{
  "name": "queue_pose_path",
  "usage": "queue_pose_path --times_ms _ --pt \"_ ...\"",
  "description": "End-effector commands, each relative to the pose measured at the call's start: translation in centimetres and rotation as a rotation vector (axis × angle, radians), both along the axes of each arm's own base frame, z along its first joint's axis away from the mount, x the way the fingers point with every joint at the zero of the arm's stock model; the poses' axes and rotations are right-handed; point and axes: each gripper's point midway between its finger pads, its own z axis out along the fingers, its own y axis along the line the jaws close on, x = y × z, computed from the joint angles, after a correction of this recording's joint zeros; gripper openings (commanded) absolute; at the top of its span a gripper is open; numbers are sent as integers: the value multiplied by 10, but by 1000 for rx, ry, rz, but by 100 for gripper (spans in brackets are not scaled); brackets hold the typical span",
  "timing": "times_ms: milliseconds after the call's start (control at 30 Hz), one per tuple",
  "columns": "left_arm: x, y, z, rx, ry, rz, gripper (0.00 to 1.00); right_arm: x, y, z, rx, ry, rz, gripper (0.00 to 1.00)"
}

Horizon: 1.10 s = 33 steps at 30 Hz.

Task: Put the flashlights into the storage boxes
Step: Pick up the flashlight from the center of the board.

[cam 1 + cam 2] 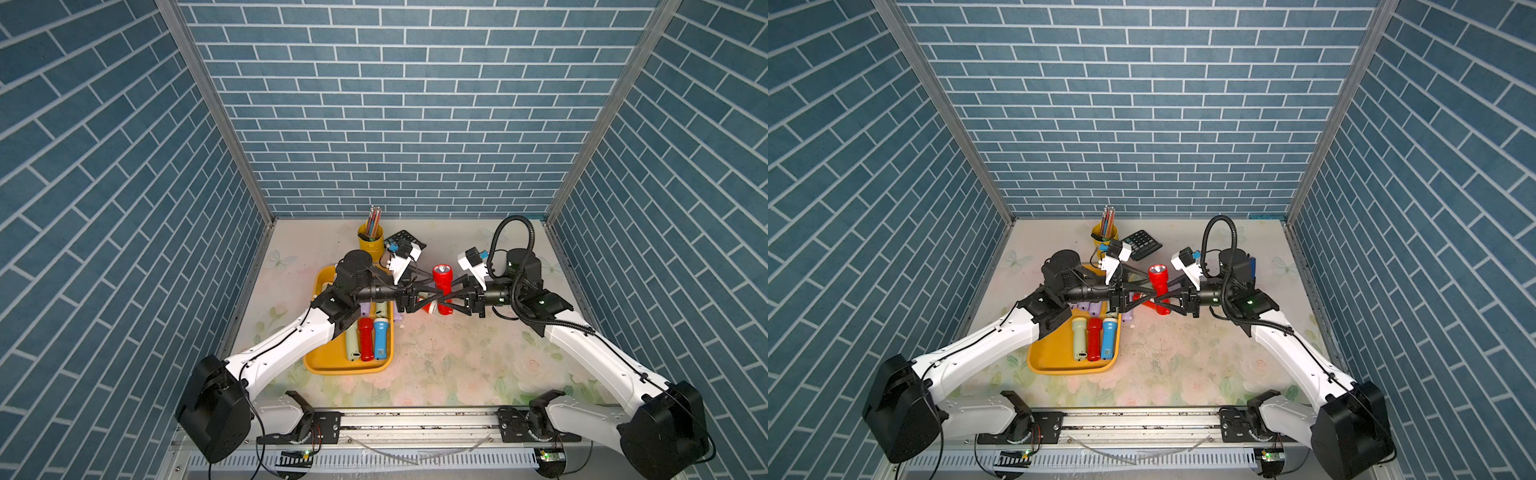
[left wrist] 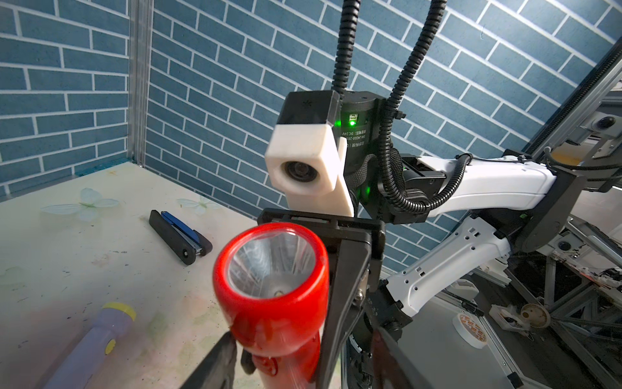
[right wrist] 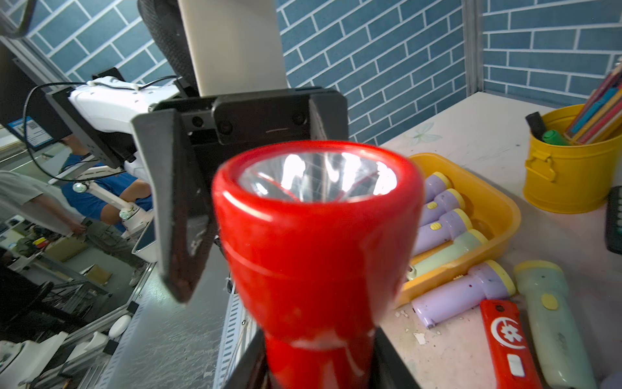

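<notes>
A red flashlight (image 1: 442, 282) hangs above the table's middle, head up. My right gripper (image 1: 449, 298) (image 3: 318, 363) is shut on its handle. My left gripper (image 1: 433, 297) (image 2: 303, 353) meets it from the other side and is open: one jaw sits against the flashlight's neck, the other stands apart beyond the right gripper's finger. The orange-yellow storage box (image 1: 332, 362) (image 3: 498, 208) holds pale green (image 1: 353, 341), red (image 1: 365, 338), blue (image 1: 380, 336) and several lilac flashlights. Loose beside it lie a lilac (image 3: 464, 293), a red (image 3: 501, 336) and a pale green flashlight (image 3: 552, 320).
A yellow pencil cup (image 1: 371, 242) and a black calculator (image 1: 404, 240) stand at the back behind the tray. A blue-black stapler (image 2: 180, 235) lies near the right wall. Another lilac flashlight (image 2: 97, 340) lies on the floral tabletop beneath the grippers.
</notes>
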Motion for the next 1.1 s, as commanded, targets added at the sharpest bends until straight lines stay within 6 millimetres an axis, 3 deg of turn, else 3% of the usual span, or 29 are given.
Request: queue_pose_path --times_ms 0,367,900,1067 --pt "-6 -5 -1 -11 -31 -38 64 -10 6 19 57 -109 92 27" --pt "-3 -11 -4 -20 -32 -49 62 -14 13 21 65 -109 136 27" --pt "-5 -15 0 -43 -22 -68 39 -4 15 7 19 -56 84 27" --pt "-3 -12 -3 -22 -11 -42 32 3 12 1 -7 -67 20 37"
